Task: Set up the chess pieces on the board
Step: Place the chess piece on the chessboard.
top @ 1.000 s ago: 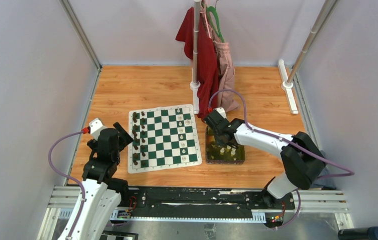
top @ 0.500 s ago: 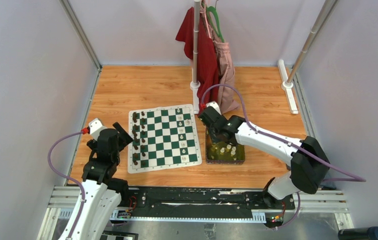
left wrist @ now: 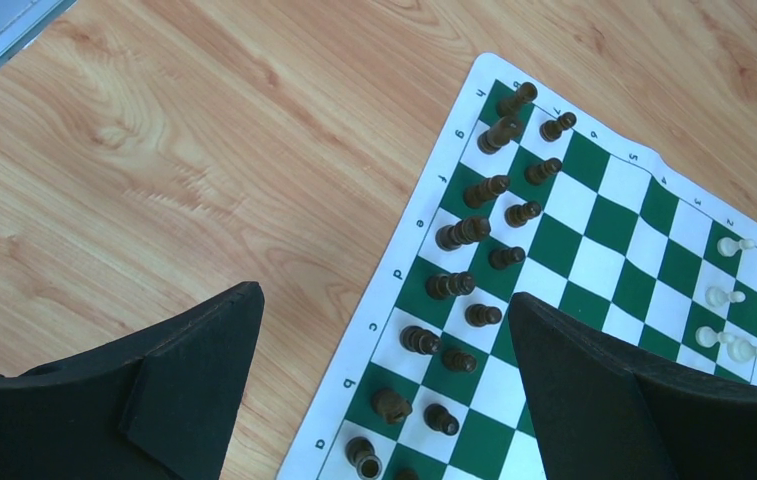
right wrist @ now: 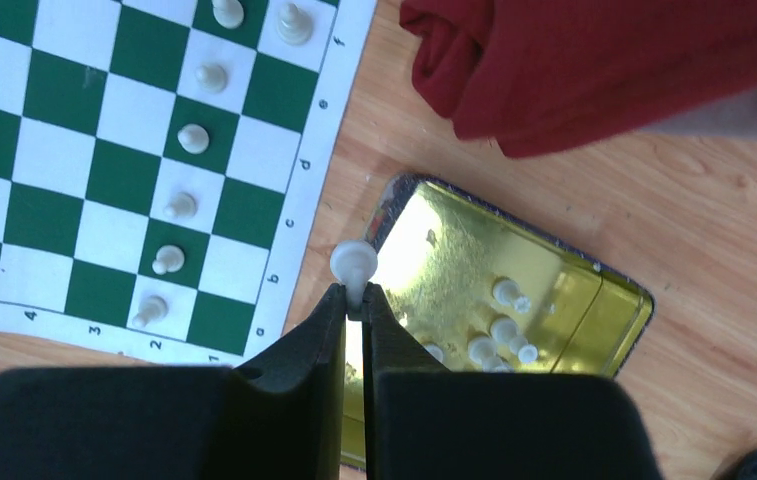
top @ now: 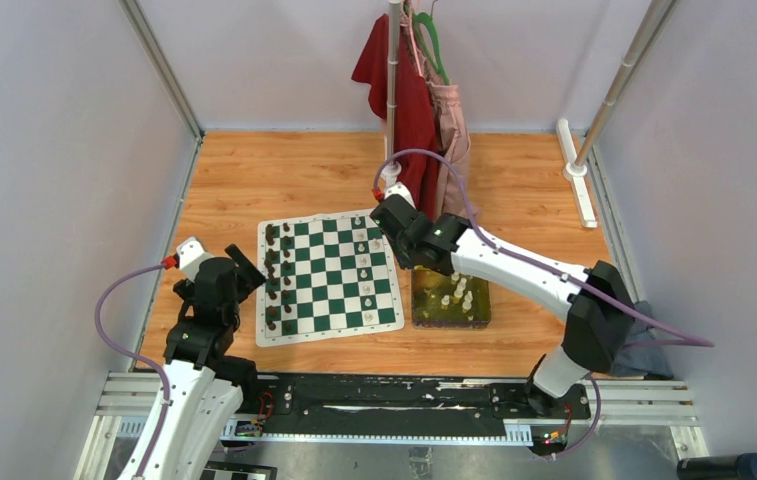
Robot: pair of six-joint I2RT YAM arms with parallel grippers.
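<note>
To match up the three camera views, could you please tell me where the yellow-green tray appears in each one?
Top external: the yellow-green tray lies just right of the board, slightly right of centre.
Left wrist: not in it.
Right wrist: centre-right, just beyond the right gripper and the white chess piece it holds.
Shared landmark: the board, whose right edge runs beside the tray.

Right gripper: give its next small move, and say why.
The right gripper is shut on a cream chess piece by the tray rim, just off the board border. Most squares in the column nearest the tray look bare. So probably carry the piece left over the board and lower it onto one of them.
</note>
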